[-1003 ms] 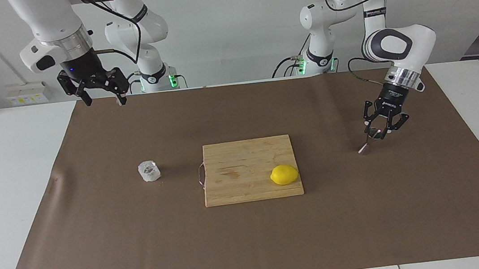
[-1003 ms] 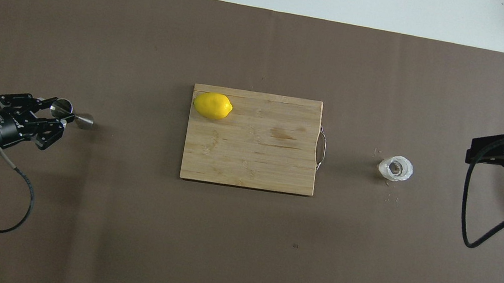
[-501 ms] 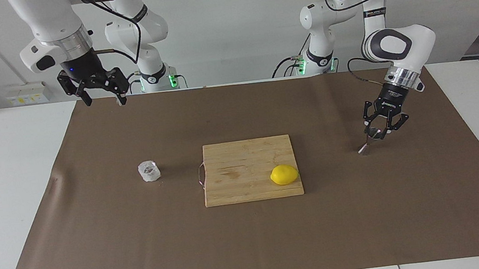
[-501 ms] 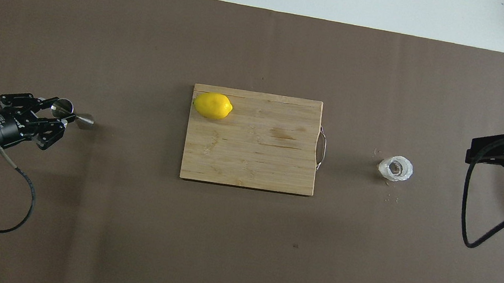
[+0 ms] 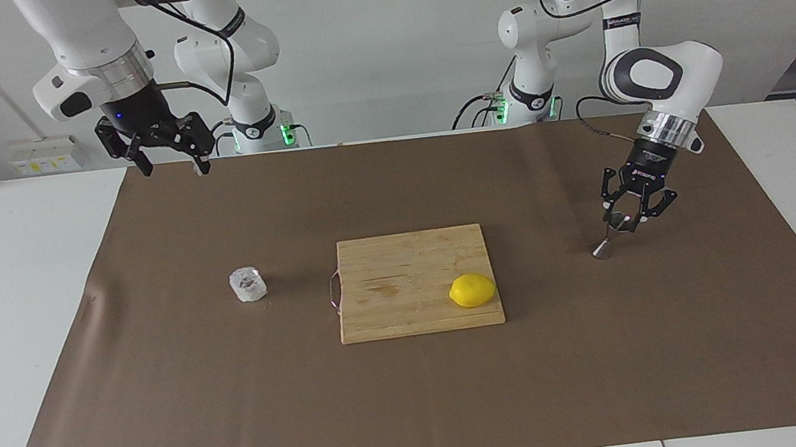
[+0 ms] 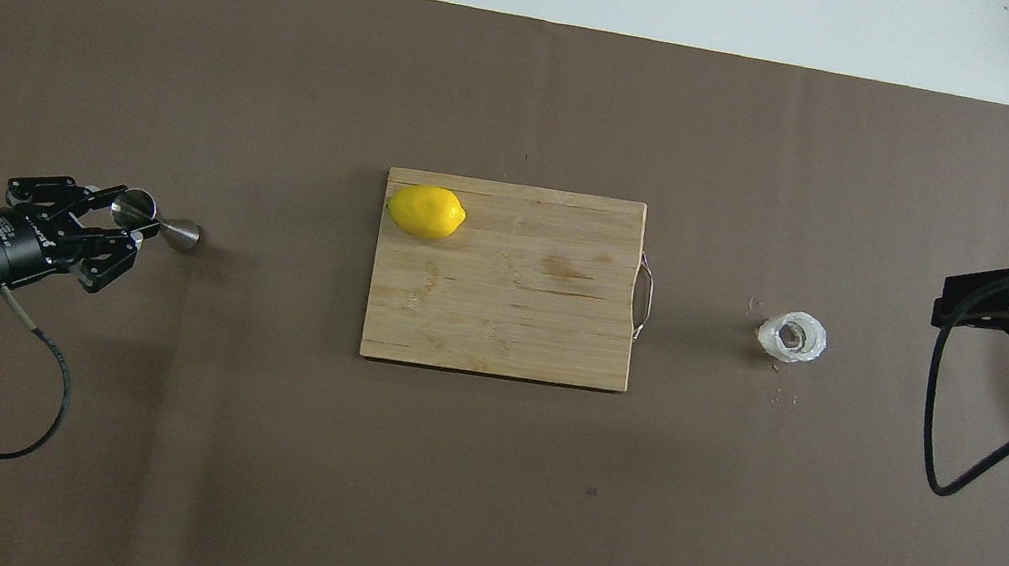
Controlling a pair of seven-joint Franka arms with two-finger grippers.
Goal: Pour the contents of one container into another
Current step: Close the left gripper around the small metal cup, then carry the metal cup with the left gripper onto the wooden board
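A white wall backs a white tabletop [image 5: 18, 312] covered by a brown paper sheet [image 5: 418, 401]. At the sheet's middle lies a wooden cutting board [image 5: 405, 283] with a lemon [image 5: 472, 290] on it.

The left gripper [image 5: 625, 221] hangs toward the left arm's end of the tabletop, its jaws clenched on the upper cone of the steel jigger [image 5: 607, 241], which leans with its lower cone at or just above the paper; whether it touches cannot be told. The jigger is small and bright, two cones meeting at a thin waist. The glass cup [image 5: 248, 284] stands upright on the paper, toward the right arm's end, beside the board: squat, faceted, whitish. The right gripper [image 5: 171, 163] waits high over the right arm's end of the sheet, jaws released and holding nothing.

The step in hand looks like the pickup of the jigger, with no pouring begun. Next, the two vessels must probably be brought together, well apart as they are, with the jigger kept level in that narrow grip.
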